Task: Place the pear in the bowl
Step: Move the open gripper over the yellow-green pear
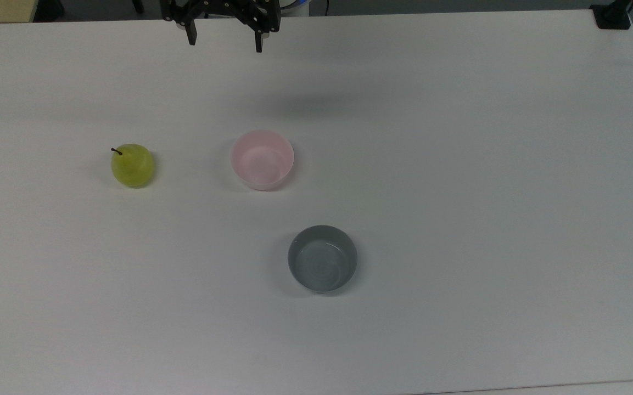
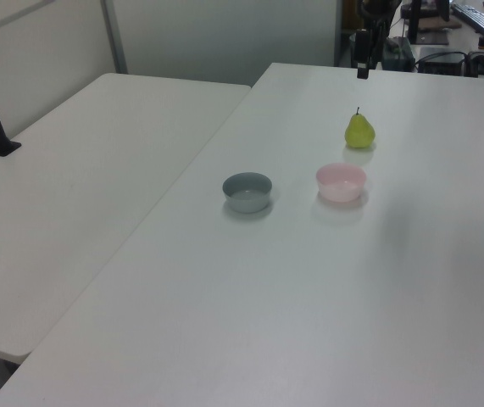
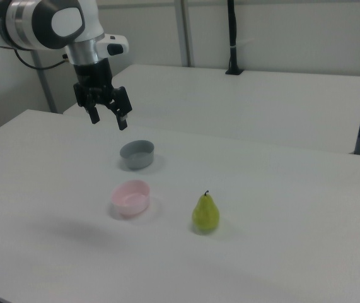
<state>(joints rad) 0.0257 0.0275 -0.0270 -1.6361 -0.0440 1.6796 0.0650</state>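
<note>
Bowl (image 1: pixel 262 159) empty; pear (image 1: pixel 132 165) on table (image 1: pixel 459 164).

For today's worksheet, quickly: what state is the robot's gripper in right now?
Gripper: open, holding nothing, raised above the table.

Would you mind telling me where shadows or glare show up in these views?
Top view: a broad soft shadow on the table above the pink bowl. Right view: a faint shadow left of that bowl; the pear shows a slight sheen. Left view: a soft shadow right of the pink bowl.
</note>
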